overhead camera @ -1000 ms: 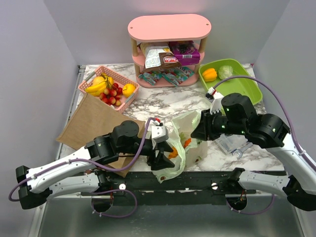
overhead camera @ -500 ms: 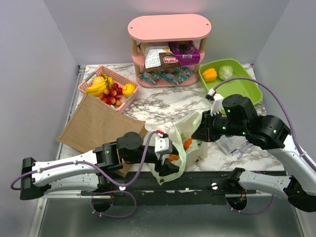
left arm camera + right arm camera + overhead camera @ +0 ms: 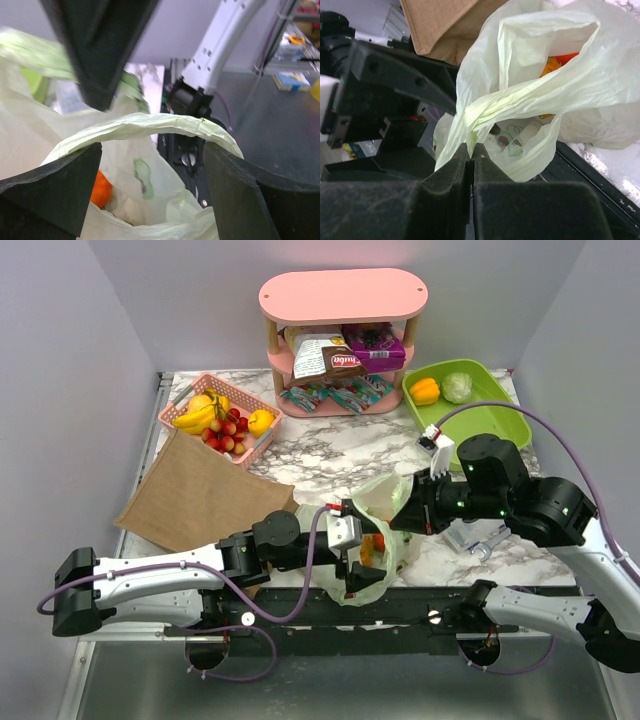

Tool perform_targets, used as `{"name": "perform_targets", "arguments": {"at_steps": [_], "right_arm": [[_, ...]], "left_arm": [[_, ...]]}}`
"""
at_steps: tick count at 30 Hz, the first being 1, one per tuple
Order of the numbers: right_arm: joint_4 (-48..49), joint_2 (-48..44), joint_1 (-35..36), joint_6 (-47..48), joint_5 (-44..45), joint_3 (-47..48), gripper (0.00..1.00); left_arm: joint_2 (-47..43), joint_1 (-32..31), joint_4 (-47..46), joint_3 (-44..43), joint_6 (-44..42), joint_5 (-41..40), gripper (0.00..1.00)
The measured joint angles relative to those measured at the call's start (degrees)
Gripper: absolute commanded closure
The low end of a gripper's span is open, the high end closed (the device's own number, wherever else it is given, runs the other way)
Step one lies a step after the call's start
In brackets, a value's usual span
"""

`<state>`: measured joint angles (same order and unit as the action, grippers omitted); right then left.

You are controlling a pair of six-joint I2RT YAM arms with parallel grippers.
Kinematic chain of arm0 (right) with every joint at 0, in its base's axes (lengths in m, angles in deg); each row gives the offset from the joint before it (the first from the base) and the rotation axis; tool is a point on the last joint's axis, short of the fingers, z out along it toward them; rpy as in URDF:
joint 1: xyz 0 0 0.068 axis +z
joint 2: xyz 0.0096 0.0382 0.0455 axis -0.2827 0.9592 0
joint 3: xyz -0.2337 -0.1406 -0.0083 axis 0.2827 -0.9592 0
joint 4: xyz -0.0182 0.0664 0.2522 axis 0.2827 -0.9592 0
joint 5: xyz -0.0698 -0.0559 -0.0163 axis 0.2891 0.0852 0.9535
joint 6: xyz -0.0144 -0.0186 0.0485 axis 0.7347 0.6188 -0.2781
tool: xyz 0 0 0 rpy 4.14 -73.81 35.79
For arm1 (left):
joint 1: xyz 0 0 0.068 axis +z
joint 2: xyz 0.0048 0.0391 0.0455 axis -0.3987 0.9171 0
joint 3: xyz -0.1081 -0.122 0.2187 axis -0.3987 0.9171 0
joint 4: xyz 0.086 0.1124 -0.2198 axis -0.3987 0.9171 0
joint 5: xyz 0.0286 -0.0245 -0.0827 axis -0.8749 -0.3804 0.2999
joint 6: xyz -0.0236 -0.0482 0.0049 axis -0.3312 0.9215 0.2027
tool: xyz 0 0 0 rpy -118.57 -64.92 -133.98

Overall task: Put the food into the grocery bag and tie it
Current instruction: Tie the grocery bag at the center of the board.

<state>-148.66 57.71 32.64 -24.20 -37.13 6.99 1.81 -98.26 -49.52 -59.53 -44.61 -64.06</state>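
The pale-green grocery bag point(image 3: 385, 510) stands at the table's front edge, with orange and red food point(image 3: 555, 62) showing inside it. My right gripper point(image 3: 471, 146) is shut on a bunched handle of the bag point(image 3: 520, 100), holding it up from the far right side point(image 3: 403, 512). At the bag's near side is my left gripper point(image 3: 362, 565), its jaws wide open. The other handle loop point(image 3: 145, 125) arches across the gap between its fingers point(image 3: 240, 195). An orange item point(image 3: 100, 190) shows through the plastic below.
A flat brown paper bag point(image 3: 205, 495) lies left of the bag. A pink basket point(image 3: 220, 418) holds fruit at the back left. Snack packs fill the pink shelf point(image 3: 342, 295), and a green tray point(image 3: 480, 405) holds vegetables. A clear packet point(image 3: 470, 538) lies right of the bag.
My left arm has slid right along the front edge to the bag's near side and its jaws have widened. The right gripper has closed on the bag's handle.
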Motion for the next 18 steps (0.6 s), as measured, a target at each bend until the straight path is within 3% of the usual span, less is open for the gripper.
{"name": "perform_targets", "arguments": {"at_steps": [9, 18], "right_arm": [[-1.75, -2.99, 0.00, 0.02, -2.27, -0.15, 0.99], [-1.77, -3.30, 0.00, 0.09, -8.61, -4.33, 0.99]], "left_arm": [[1.20, -0.02, -13.00, 1.31, -2.01, -7.96, 0.12], [1.18, -0.26, -15.43, 1.31, -7.45, -10.34, 0.10]]}}
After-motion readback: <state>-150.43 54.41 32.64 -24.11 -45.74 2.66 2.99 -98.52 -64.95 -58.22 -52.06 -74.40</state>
